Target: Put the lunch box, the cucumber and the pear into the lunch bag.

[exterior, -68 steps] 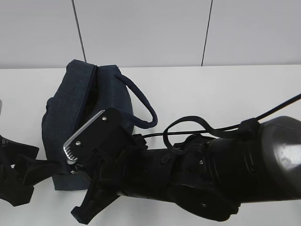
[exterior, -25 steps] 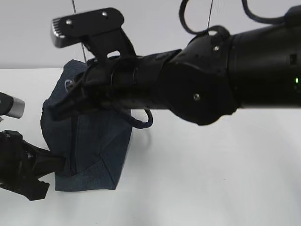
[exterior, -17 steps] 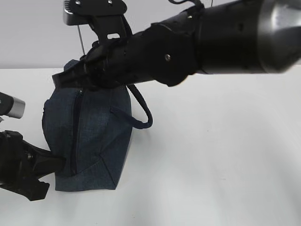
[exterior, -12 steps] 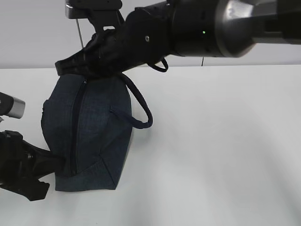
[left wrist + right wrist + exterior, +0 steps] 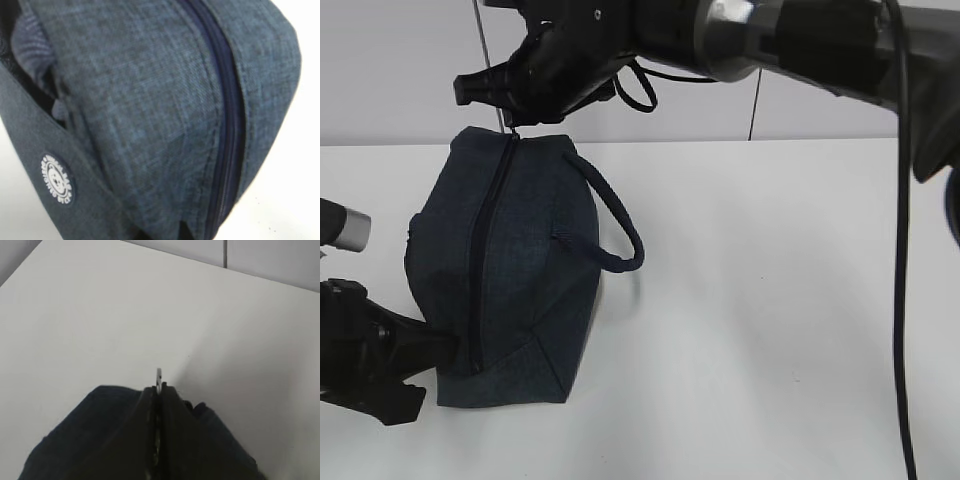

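Pinching the near corner of the lunch bag [image 5: 505,270], the left gripper [image 5: 425,348] stays nearly closed on the fabric and anchors it. Beyond it the zipper [image 5: 485,250] runs shut along the bag's top. At the far end the right gripper [image 5: 510,100] is clamped on the ring pull [image 5: 158,375]; it should release only once the slider is seated, without lifting the bag

Bright, even, soft light throughout.
The white tabletop [image 5: 770,300] shows only faint shadows; the lunch bag [image 5: 165,120] fills the left wrist view, softly blurred; the right hand [image 5: 157,390] is a dark, unfocused silhouette.
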Tool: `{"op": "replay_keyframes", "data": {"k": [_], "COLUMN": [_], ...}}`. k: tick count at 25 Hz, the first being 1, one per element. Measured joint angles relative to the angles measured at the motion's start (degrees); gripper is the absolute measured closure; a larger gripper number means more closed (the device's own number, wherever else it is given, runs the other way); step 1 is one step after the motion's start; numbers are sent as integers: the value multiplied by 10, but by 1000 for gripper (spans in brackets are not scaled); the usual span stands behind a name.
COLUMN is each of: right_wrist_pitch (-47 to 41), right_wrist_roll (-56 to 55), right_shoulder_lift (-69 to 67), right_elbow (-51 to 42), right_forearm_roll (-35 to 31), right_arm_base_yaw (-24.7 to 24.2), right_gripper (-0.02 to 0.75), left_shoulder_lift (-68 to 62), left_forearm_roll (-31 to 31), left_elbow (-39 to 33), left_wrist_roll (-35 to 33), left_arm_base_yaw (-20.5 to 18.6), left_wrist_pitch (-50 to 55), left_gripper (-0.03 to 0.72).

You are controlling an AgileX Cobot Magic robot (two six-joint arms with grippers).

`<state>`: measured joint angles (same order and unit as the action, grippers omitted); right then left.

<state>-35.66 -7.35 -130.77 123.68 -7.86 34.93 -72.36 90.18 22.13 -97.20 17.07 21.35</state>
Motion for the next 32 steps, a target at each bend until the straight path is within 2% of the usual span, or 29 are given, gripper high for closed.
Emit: {"op": "replay_keyframes", "data": {"k": [5,9,11,14,16,29,32], "right_wrist_pitch": [-49,-67,-72,-90,-98,-109,-135], "right_wrist_roll": [0,12,39,137,176,250,284], "right_shoulder_lift": [-59,-87,-102,-124,-129,-130,-136], "right_elbow": [87,107,110,110,110,110,111], "right_forearm_roll": [-96,-182,-252,-384,-430,-465,-513], "right_arm_base_yaw": [-40,-79,-99,-123,-130,-136,-143], "right_gripper": [738,738,738,738,738,738,738], "left_shoulder_lift": [0,0,0,0,-1,-5,-5], "left_forearm_roll": [2,3,4,4,4,5,5], "left_elbow": [0,0,-1,-1,-1,-1,-1], "left_wrist_roll": [0,0,0,0,0,0,0], "left_arm_base_yaw": [0,0,0,0,0,0,0], "left_wrist_pitch": [0,1,2,2,2,0,-1], "left_gripper": [679,679,680,680,680,680,680]}}
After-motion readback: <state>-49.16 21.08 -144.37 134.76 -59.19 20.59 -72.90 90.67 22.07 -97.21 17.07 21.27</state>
